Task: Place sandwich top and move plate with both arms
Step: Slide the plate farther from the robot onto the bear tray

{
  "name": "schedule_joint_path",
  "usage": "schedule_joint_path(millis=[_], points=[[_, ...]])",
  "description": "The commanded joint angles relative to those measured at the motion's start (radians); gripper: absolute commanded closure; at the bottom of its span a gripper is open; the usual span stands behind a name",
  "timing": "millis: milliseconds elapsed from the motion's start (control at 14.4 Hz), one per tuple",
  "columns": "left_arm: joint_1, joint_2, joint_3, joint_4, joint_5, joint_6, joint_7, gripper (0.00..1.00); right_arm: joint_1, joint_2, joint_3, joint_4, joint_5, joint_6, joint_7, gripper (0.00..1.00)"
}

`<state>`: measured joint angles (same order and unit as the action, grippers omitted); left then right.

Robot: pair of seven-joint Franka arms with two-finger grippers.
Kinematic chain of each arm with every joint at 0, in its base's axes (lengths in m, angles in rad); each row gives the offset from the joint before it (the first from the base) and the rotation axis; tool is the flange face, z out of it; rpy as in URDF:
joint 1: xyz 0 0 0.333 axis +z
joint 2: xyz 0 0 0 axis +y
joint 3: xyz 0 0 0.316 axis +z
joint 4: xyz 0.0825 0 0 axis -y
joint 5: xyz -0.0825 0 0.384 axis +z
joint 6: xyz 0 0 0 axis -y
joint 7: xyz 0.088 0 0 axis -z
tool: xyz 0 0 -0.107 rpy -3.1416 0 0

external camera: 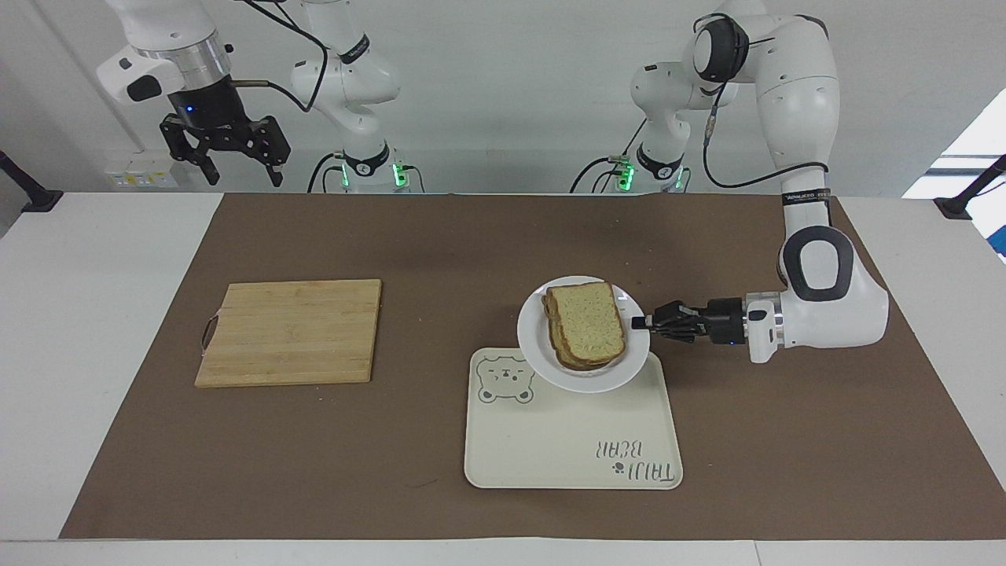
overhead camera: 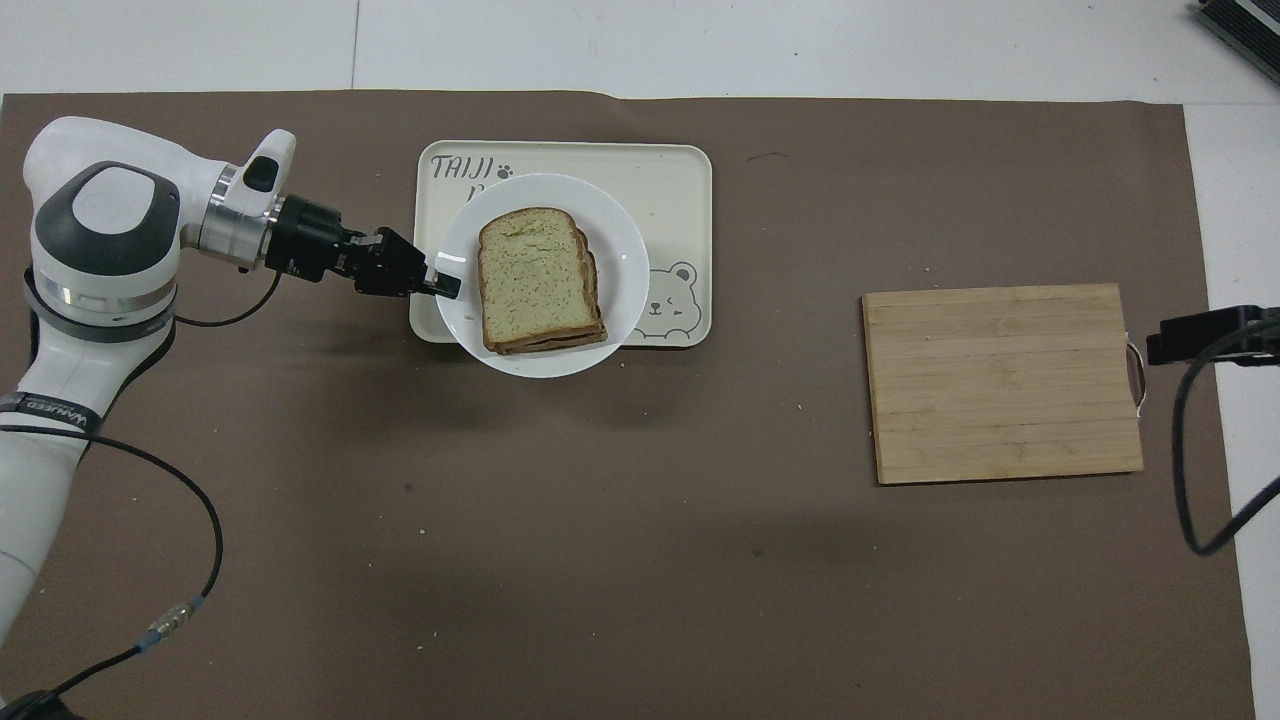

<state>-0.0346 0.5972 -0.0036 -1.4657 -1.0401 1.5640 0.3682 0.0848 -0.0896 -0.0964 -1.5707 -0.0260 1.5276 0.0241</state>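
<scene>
1. The plate (external camera: 583, 369) is pinched at its rim by the left gripper (external camera: 640, 322) and held over the tray (external camera: 550, 448), bread (external camera: 586, 318) on it.
2. The right gripper (external camera: 240, 169) is parked high, jaws wide.
3. Next up, probably: plate gets lowered flat.

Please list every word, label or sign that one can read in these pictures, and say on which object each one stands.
"TAIJI BEAR", with a paw mark: on the tray, whole in the facing view; in the overhead view the plate covers most of "BEAR".
Bear drawing, no letters: on the tray's corner.
Small lettering on a band of the left arm: too small to read.
Cutting board, bread: no text.
</scene>
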Motion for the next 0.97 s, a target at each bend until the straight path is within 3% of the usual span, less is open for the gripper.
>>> schedule_joint_path(millis=[0,208,903], points=[[0.013,0.085,-0.022,0.117,0.009,-0.003,-0.029,1.00,-0.007,-0.012,0.004,-0.014,0.005,-0.004,-0.023,0.00],[0.015,0.163,-0.029,0.207,0.011,0.022,-0.029,1.00,-0.010,-0.010,0.004,-0.012,0.005,-0.003,-0.023,0.00],[-0.011,0.252,-0.022,0.277,0.011,0.091,-0.041,1.00,-0.010,-0.010,0.004,-0.012,0.003,-0.003,-0.021,0.00]])
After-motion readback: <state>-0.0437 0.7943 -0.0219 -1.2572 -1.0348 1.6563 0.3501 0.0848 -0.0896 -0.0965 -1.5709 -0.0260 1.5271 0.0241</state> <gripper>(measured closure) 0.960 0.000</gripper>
